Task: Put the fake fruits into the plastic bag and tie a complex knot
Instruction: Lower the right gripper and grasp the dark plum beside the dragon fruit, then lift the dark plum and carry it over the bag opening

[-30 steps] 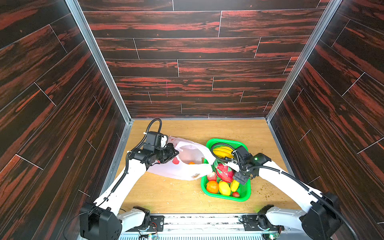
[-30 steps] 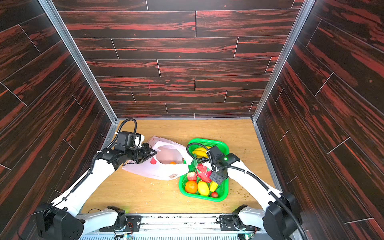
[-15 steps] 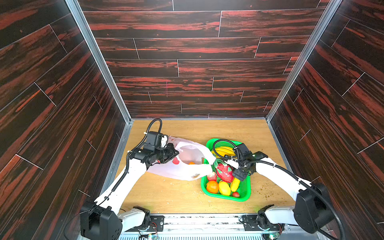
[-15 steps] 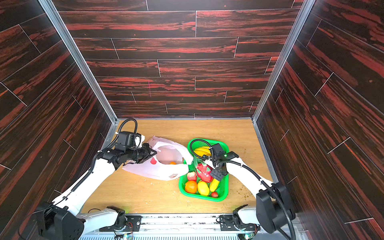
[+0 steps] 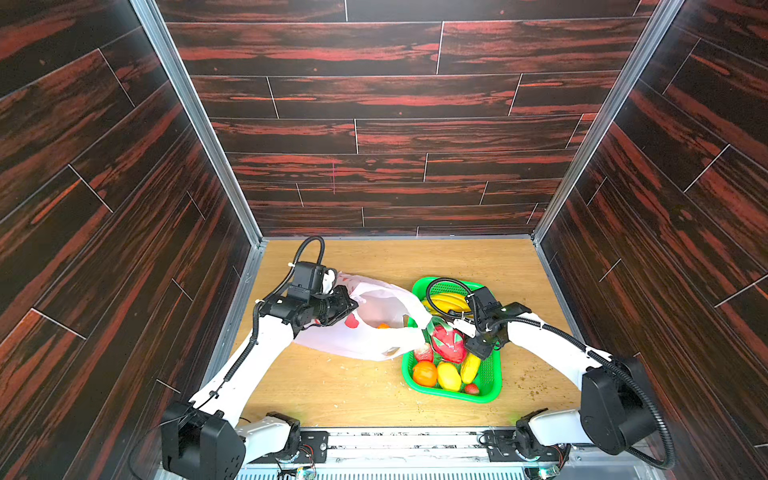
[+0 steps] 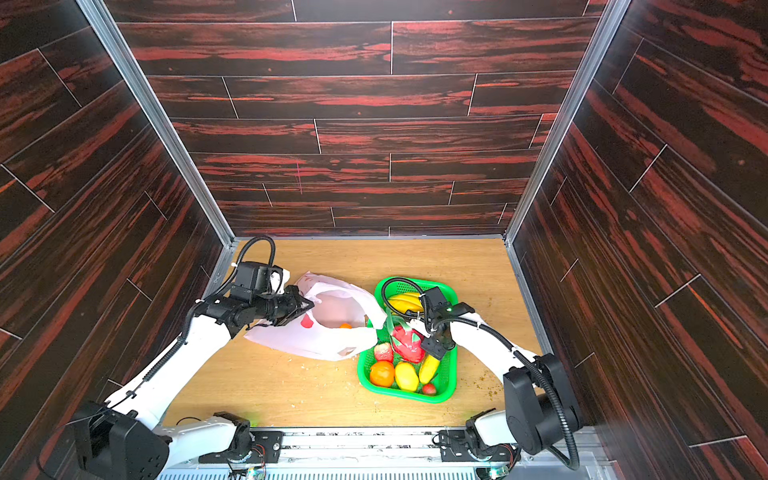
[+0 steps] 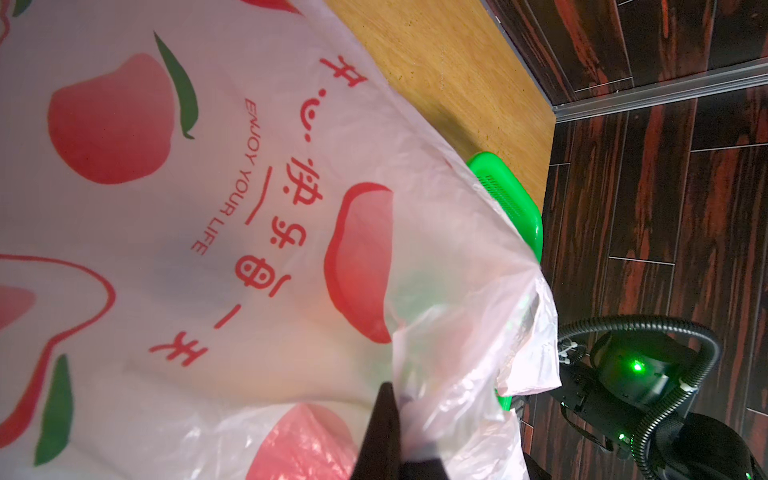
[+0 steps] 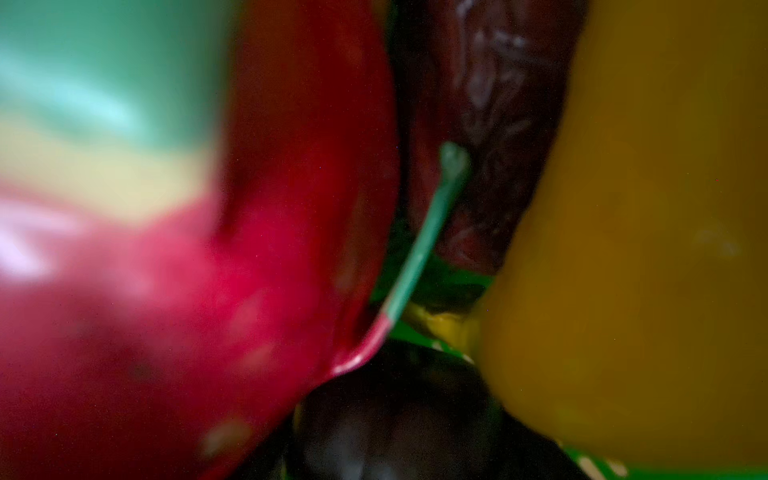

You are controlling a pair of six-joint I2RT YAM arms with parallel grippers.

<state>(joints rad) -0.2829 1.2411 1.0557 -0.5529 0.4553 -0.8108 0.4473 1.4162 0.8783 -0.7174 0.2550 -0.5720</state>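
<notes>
The bag (image 5: 370,336) lies on the table (image 5: 324,386) between the left edge and the basket (image 5: 494,388). Its mouth faces the basket, and its lip rests on the basket's rim. One orange fruit (image 5: 382,326) sits inside the bag. The other fruits are in the basket, with the bananas (image 5: 446,301) at the back and the dragon fruit (image 5: 446,343) in the middle.

The dragon fruit is shiny and packed tight among the others. If it is pinched off to one side, it may pop out and roll away, or knock its neighbours about. The bag is thin and floppy. A big fruit bumping the lip may fold the mouth shut, or tug the plastic out of the fingers that hold it.

The left gripper (image 5: 351,305) is closed on the bag's top edge and holds it up. Its arm reaches in from the front left corner and points toward the basket. The right gripper (image 5: 478,349) is down in the basket, right beside the dragon fruit. Its arm bends in from the front right corner. The right wrist view is too close and blurry, so I cannot tell if those fingers are apart or gripping.
</notes>
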